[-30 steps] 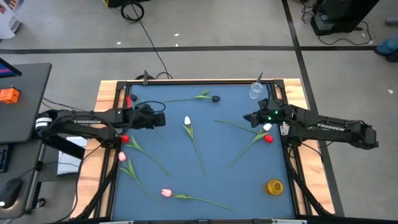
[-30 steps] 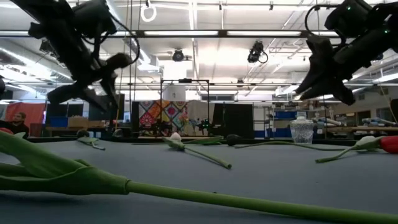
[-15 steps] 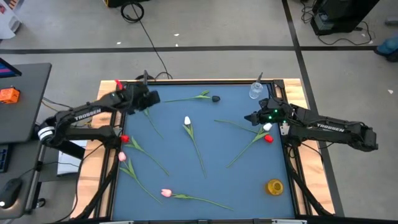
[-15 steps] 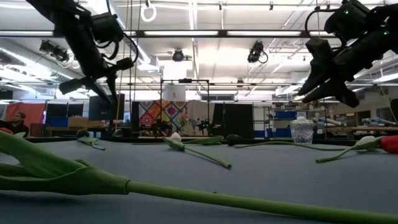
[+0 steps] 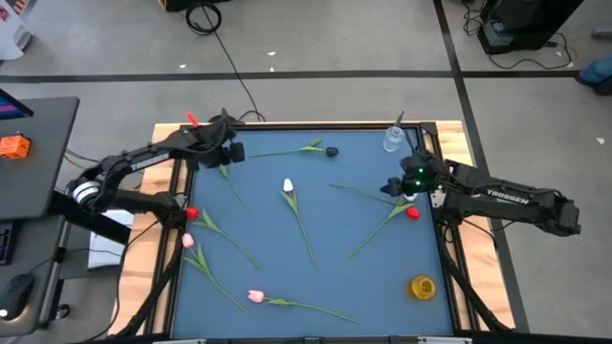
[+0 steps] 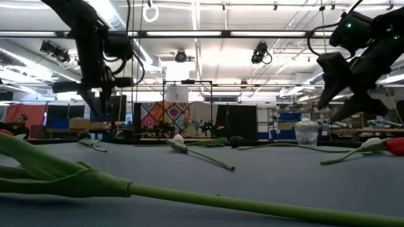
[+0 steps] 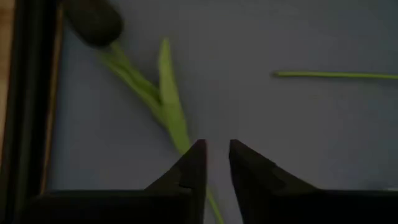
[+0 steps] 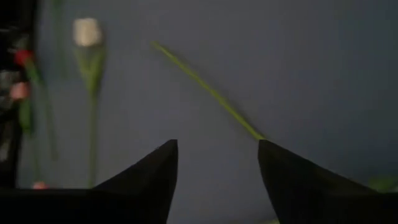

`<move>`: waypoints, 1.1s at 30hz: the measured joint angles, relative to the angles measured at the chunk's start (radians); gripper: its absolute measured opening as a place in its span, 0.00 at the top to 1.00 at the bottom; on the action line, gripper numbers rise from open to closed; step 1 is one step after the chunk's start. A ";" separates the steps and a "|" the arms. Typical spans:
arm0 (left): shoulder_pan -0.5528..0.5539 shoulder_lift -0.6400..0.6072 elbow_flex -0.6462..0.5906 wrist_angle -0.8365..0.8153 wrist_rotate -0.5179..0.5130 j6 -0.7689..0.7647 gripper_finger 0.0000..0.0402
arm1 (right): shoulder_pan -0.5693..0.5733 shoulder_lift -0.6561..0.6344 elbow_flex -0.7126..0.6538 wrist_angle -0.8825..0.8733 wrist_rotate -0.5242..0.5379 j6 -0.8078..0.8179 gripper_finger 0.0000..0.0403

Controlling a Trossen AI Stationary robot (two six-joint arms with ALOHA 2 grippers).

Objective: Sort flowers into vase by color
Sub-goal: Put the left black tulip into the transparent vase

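Note:
Several flowers lie flat on the blue mat: a black one at the far side, a white one in the middle, and red and pink ones at the left. A white and a red head lie at the right. My left gripper hangs high over the far left corner, fingers down and only narrowly open. Below it lies a black flower with its stem. My right gripper stands wide open above a bare stem.
A clear glass vase stands at the far right corner of the mat, and a yellow vase at the near right. A pink flower lies by the near edge. A black frame borders the mat.
My left arm has swung from the mat's left middle toward the far left corner, and its gripper now points down there. My right gripper has opened wide and tipped downward while staying over the right side. No flower has moved.

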State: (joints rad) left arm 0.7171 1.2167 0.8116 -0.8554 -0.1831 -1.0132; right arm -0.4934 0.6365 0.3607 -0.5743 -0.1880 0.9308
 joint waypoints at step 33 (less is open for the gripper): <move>-0.074 0.386 0.000 0.117 0.006 -0.002 0.80 | 0.023 -0.002 0.000 -0.140 -0.045 0.025 0.42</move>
State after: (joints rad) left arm 0.6434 1.6024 0.8112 -0.7382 -0.1771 -1.0151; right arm -0.4706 0.6347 0.3603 -0.7141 -0.2333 0.9560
